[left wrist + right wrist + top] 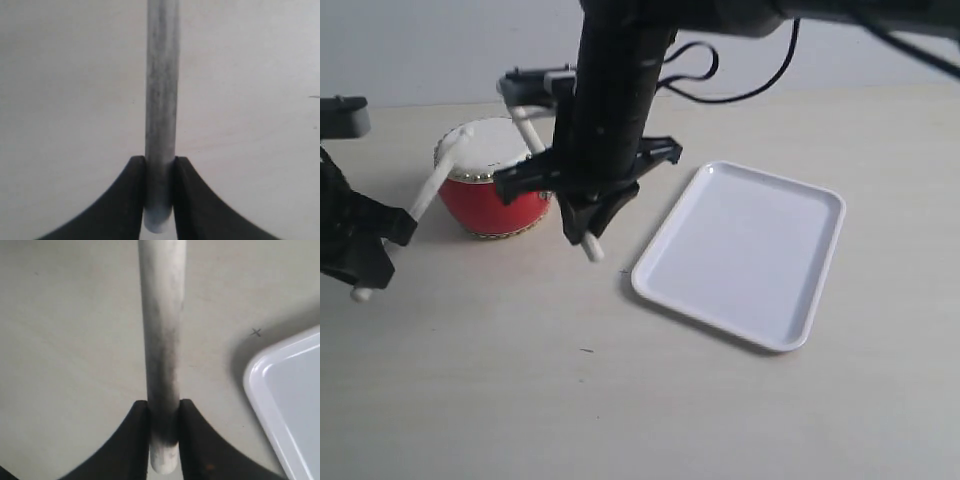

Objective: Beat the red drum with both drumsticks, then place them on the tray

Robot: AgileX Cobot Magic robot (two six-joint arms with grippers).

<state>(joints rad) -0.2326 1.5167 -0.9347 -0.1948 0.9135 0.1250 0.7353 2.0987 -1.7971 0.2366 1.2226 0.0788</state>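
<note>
- The red drum (492,205) stands upright on the pale table (520,380), at the far left, with its cream skin facing up.
- The left gripper (160,161) is clamped on the left drumstick (435,180) close to its butt end. The two black fingers press its sides, and a short stub pokes out behind them.
- That stick slants from the near left up toward the drum, with its tip over the left edge of the skin. Whether it touches the skin cannot be told.
- The right gripper (163,402) hangs just right of the drum, closed round the right drumstick (528,130), also near the butt.
- This stick slopes from near right to far left above the drum skin, and its middle is hidden behind the arm.
- The tray (750,250) lies flat on the table to the right, apart from the drum, with one corner near the right gripper.
</note>
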